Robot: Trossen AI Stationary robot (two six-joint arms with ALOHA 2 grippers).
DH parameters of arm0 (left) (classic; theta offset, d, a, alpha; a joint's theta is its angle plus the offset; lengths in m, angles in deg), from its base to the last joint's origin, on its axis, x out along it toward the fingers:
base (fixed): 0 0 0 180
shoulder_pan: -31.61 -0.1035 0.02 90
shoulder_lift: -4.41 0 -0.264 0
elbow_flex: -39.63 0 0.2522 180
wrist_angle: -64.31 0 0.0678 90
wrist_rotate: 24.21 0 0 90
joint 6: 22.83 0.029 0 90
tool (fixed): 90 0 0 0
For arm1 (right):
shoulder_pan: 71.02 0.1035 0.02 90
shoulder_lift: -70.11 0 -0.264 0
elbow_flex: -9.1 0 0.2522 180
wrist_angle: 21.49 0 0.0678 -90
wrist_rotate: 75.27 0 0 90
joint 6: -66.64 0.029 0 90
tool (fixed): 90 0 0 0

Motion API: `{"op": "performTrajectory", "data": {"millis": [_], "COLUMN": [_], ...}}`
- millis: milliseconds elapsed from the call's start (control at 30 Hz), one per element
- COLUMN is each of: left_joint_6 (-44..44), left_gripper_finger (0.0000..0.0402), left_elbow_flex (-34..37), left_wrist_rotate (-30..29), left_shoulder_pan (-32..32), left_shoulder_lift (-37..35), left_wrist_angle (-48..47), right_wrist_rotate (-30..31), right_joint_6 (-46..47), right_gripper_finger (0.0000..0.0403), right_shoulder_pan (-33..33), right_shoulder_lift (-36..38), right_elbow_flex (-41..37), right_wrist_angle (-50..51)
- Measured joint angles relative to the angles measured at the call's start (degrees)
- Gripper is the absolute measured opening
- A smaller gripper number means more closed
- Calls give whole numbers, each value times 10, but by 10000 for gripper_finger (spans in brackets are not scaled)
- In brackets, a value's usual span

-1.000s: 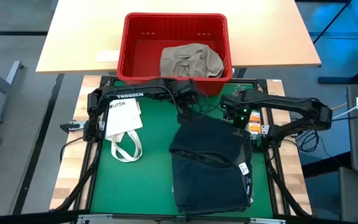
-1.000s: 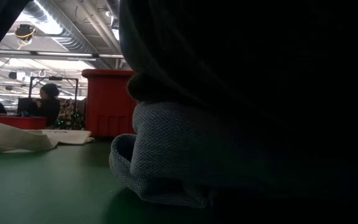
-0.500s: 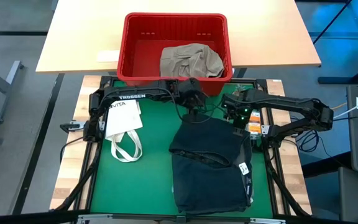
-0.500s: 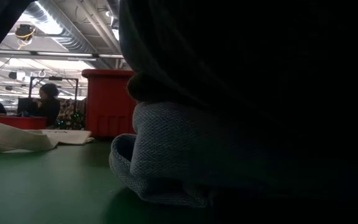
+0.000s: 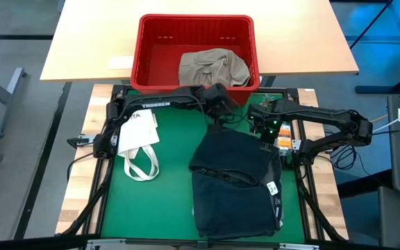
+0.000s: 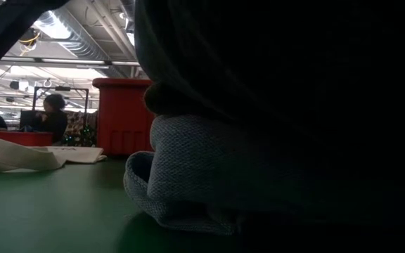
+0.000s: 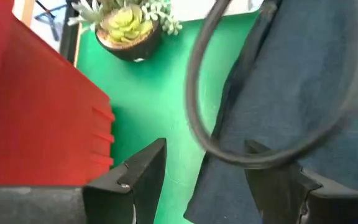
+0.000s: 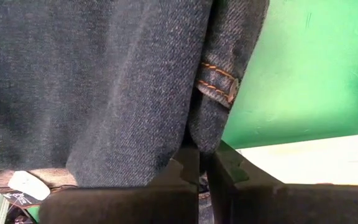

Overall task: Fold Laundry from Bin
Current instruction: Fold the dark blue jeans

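Observation:
Dark denim jeans (image 5: 235, 180) lie folded on the green mat (image 5: 165, 187); up close they fill the low view (image 6: 209, 176). My right gripper (image 5: 265, 133) is shut at their far right corner (image 8: 202, 163). My left gripper (image 5: 221, 119) is open and empty (image 7: 207, 186), above the mat between the jeans' far edge (image 7: 272, 93) and the red bin (image 5: 196, 52). A khaki-beige garment (image 5: 212, 67) lies in the bin. My right gripper pinches the jeans' edge beside a belt loop with orange stitching (image 8: 215, 87) between its two fingers (image 8: 229, 171). The cloth runs down into the narrow gap between them. The rest of the jeans lies on the mat.
A white tote bag (image 5: 137, 139) with loop handles lies on the mat's left. A small potted plant (image 7: 129, 28) stands beyond the jeans. A cable (image 7: 229, 143) loops across the left wrist view. People (image 6: 51, 116) sit in the room beyond the table.
My left gripper has gone toward the table's right edge and a little toward the bin, along the jeans' far edge. The jeans and my right gripper have stayed where they were.

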Motion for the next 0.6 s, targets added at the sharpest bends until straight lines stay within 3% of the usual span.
{"op": "performTrajectory", "data": {"millis": [300,600], "left_joint_6": [14,27], "left_gripper_finger": [206,206], "left_elbow_flex": [0,0], "left_wrist_rotate": [128,204], "left_shoulder_pan": [-51,-64], "left_shoulder_lift": [54,108], "left_wrist_angle": [19,75], "right_wrist_rotate": [0,0], "right_joint_6": [-4,-4], "right_gripper_finger": [6,6], "right_shoulder_pan": [0,0], "right_shoulder_lift": [0,0], "right_elbow_flex": [0,0], "right_wrist_angle": [0,-1]}}
